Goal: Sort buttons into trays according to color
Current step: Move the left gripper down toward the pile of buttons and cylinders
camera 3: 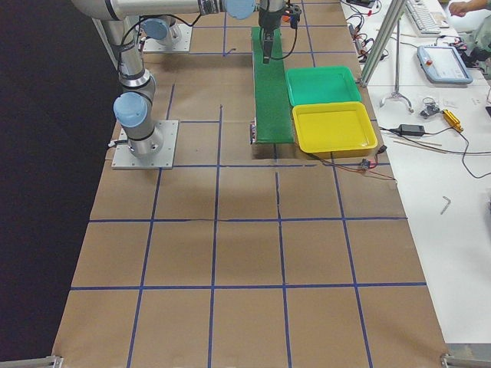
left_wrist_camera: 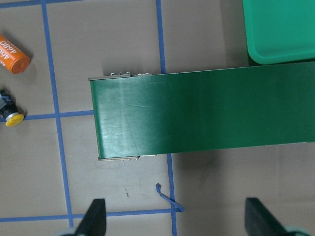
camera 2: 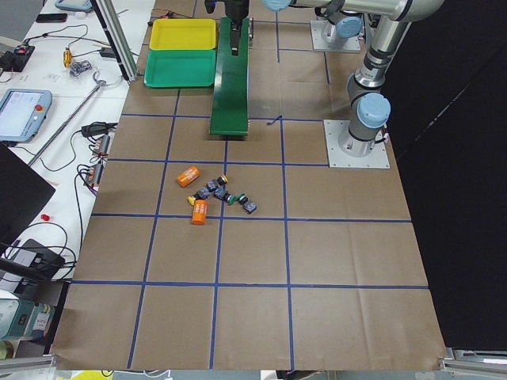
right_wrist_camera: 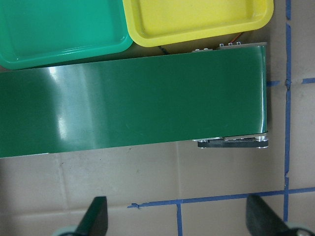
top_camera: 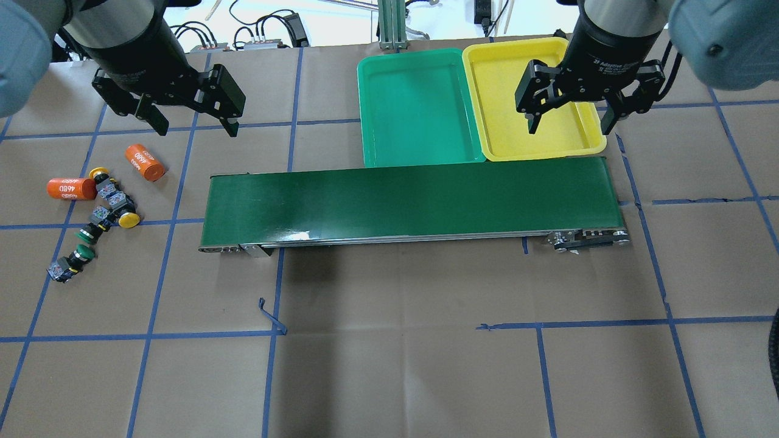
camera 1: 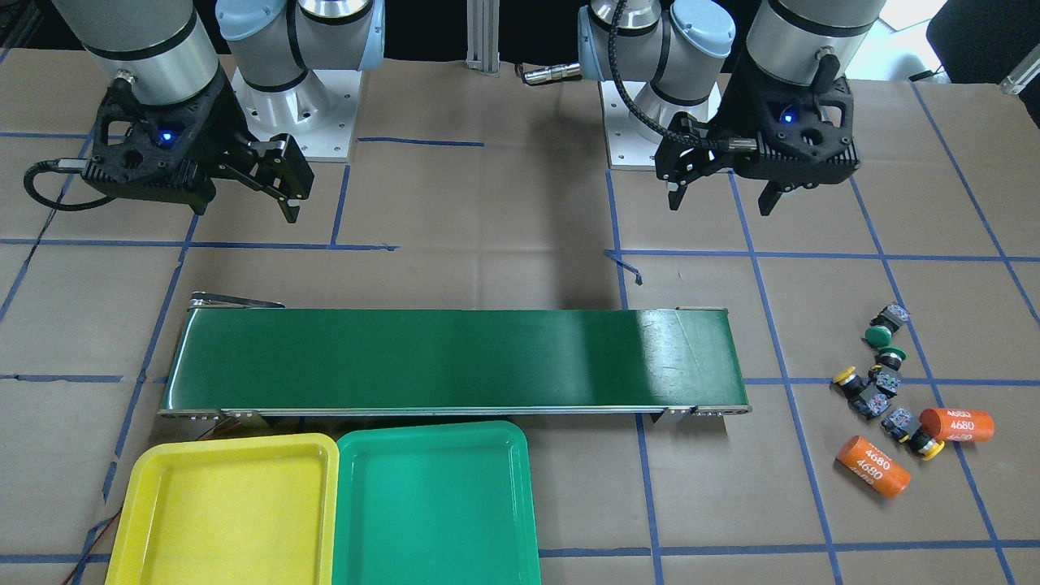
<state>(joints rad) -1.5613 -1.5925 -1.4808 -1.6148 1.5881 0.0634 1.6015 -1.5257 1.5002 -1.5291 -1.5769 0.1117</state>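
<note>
Left gripper (top_camera: 196, 129) and right gripper (top_camera: 570, 129) both hang with jaws spread, empty. The buttons (top_camera: 129, 220) lie on the table off to the left gripper's left, all tipped on their sides in a bent chain, long axes flat, caps pointing different ways. Beyond the conveyor belt (top_camera: 414, 201), the yellow tray (top_camera: 496, 79) is ahead of the right gripper, with the teal tray (top_camera: 414, 103) against its left side.

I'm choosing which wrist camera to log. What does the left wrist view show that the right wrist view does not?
Only the left wrist view: an orange cylinder and a yellow button at its left edge. Only the right wrist view: the yellow tray. Both: the conveyor belt, part of the green tray, and an open, empty gripper: the left gripper in one, the right gripper in the other.
</note>
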